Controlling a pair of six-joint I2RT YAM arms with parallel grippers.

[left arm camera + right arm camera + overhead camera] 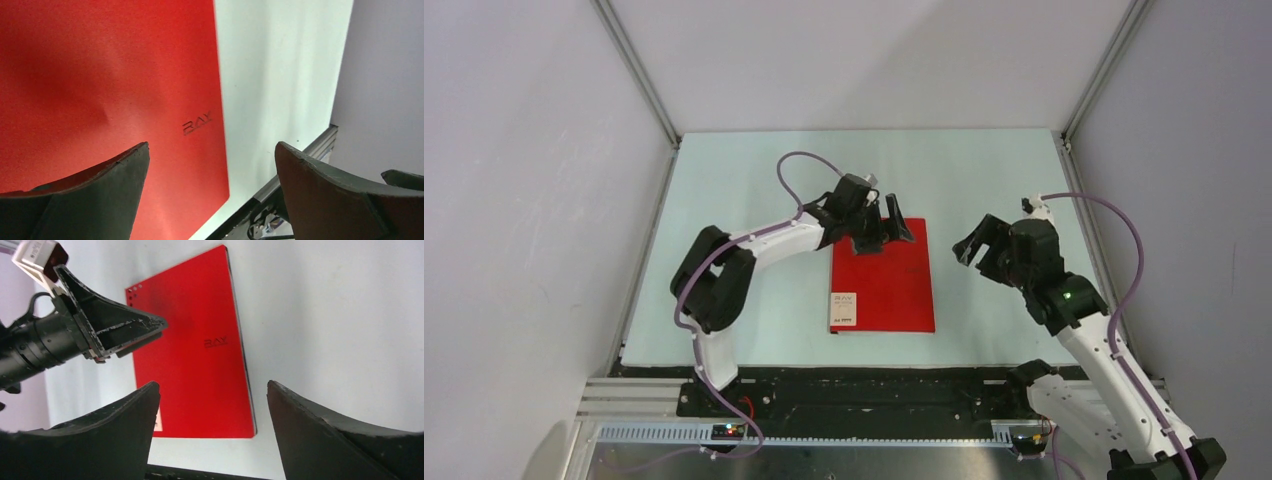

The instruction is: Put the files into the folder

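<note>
The folder [884, 285] lies closed and flat on the table, red side up, with its white label [844, 310] at the near left corner. The files are out of view. My left gripper [884, 235] hovers over the folder's far edge, open and empty. In the left wrist view the red cover [100, 75] fills the left side, and nothing sits between the spread jaws of the gripper [212, 150]. My right gripper [979, 252] hangs to the right of the folder, apart from it, open and empty. From the right wrist, the folder [190, 365] shows beyond the gripper [213, 387].
The pale table [984, 170] is walled by white panels at the back and on both sides. A black rail [874, 385] with the arm bases runs along the near edge. The left arm's fingers [115, 320] reach in over the folder's far edge.
</note>
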